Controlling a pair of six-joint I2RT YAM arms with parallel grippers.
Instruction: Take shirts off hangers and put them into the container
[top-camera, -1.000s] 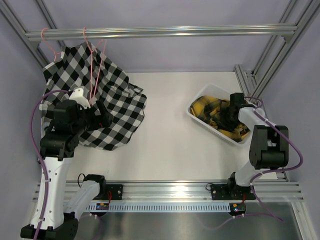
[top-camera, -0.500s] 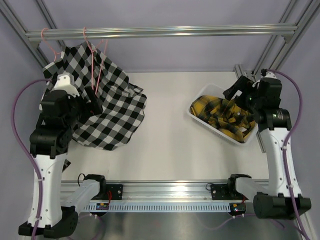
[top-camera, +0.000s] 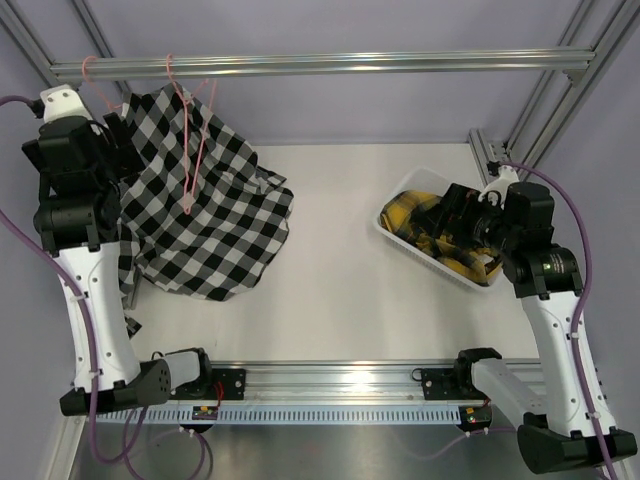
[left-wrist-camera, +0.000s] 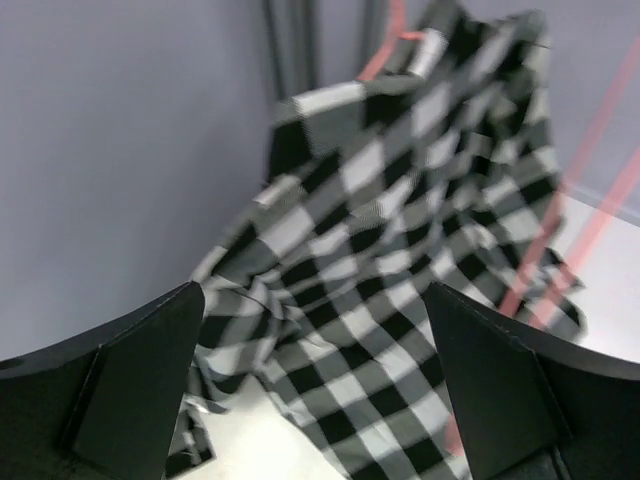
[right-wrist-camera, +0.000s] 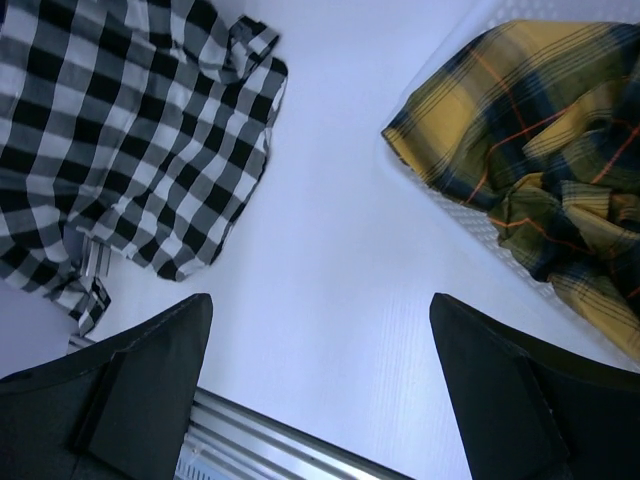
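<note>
Now: one shirt binned, one at the rail

- Yellow-and-black shirt (top-camera: 432, 226) lies crumpled inside the white container (top-camera: 410, 252), at the table's (top-camera: 340, 300) far right.
- Black-and-white shirt (top-camera: 215, 215) is far left: top bunched up near the grey rail (top-camera: 320, 64), lower part spread on the table.
- Two pink hangers hook on the rail. One (top-camera: 190, 150) dangles in front of the checked cloth. The other (top-camera: 97, 88) sits further left, its lower part hidden by the cloth.
- Left gripper (left-wrist-camera: 312, 300): raised beside the shirt's left edge, jaws wide, holding nothing.
- Right gripper (right-wrist-camera: 320, 300): above the container's near side, jaws wide, holding nothing.
</note>
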